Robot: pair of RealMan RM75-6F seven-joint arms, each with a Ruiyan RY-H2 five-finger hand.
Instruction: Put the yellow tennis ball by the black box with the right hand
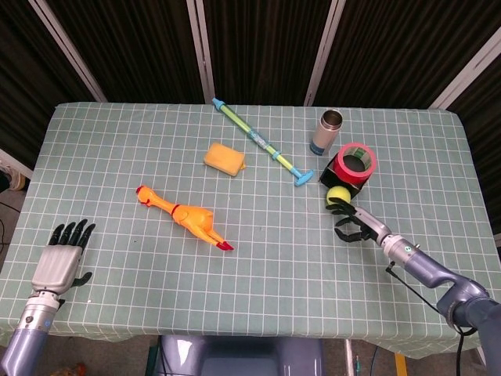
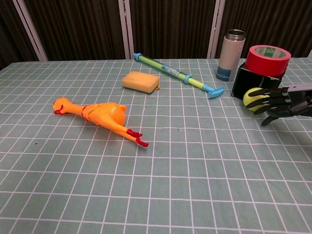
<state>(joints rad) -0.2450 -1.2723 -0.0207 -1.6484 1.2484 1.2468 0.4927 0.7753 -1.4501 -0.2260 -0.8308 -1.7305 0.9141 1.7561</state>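
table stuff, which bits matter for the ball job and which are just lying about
Job: yellow tennis ball, black box, right hand.
Lying about: rubber chicken, sponge, water squirter, flask, red tape roll, left hand.

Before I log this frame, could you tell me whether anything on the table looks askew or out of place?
Only the red tape roll stands out: it sits on top of the black box, tilted and overhanging one side. The rubber chicken lies on its side. Nothing looks spilled or damaged.

Black fingers [image 1: 72, 232] — silvery-blue arms [image 1: 427, 269]
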